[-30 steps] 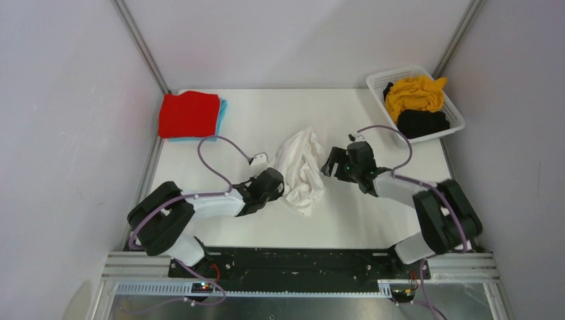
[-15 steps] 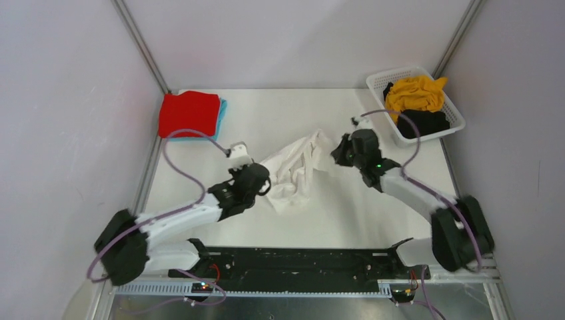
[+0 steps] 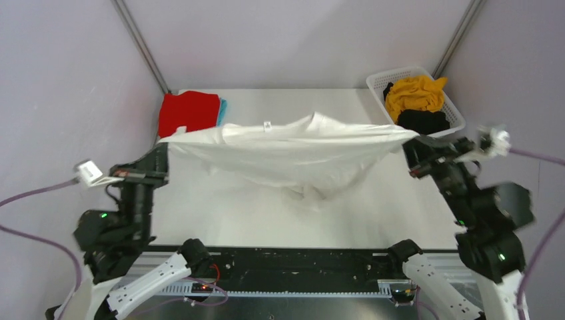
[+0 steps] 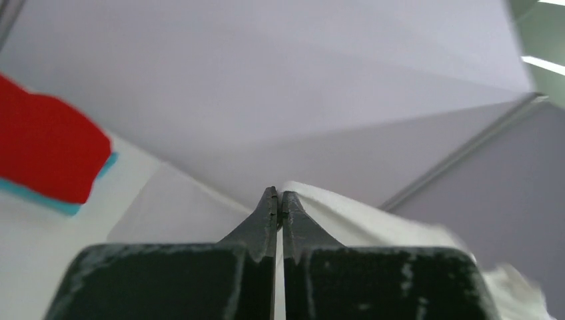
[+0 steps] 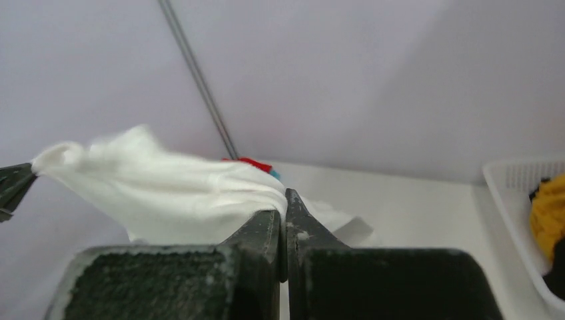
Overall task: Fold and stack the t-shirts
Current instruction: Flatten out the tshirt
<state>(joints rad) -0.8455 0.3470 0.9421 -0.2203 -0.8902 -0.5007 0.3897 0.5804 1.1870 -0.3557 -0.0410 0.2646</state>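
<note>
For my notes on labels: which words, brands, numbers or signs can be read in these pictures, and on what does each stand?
No text can be read in any view.
Neck tag on the white t-shirt: too small to read.

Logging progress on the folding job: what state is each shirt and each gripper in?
white t-shirt: spread out, held up by both ends
red t-shirt: folded, atop light blue t-shirt
mustard yellow t-shirt: crumpled in basket
black t-shirt: crumpled in basket
left gripper: shut on white t-shirt
right gripper: shut on white t-shirt
</note>
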